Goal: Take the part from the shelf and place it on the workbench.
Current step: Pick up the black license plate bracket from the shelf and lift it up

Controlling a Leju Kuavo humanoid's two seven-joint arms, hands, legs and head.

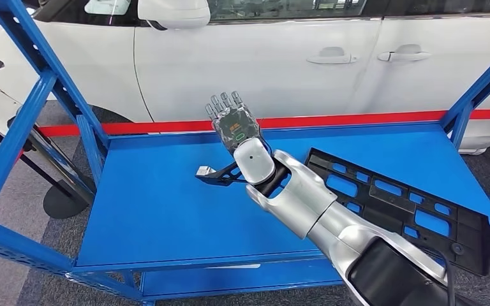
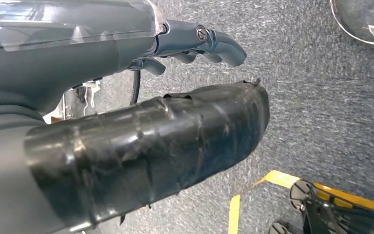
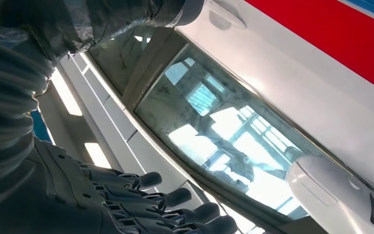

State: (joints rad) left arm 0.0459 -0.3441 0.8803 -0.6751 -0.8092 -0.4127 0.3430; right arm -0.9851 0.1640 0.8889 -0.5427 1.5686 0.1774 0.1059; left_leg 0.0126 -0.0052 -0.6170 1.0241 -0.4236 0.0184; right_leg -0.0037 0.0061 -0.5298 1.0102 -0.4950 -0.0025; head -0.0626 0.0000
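Observation:
The part point(image 1: 408, 197), a long flat black plastic panel with several rectangular cut-outs, lies on the right half of the blue shelf deck point(image 1: 166, 204), with its near end over the front right edge. My right hand point(image 1: 233, 121) is raised above the back middle of the deck. Its fingers point(image 3: 175, 204) are straight and apart with nothing in them, and it stands to the left of the part, clear of it. My left hand point(image 2: 199, 44) hangs over grey carpet, its fingers loosely bent and apart from the black-taped thumb point(image 2: 175, 146), holding nothing.
Blue shelf posts point(image 1: 32, 95) rise at the left and at the far right point(image 1: 478, 89). A white car point(image 1: 261, 57) with a red barrier belt in front of it stands right behind the shelf; its side mirror point(image 3: 331, 190) is close to my right hand. A yellow floor line point(image 2: 233, 209) crosses the carpet.

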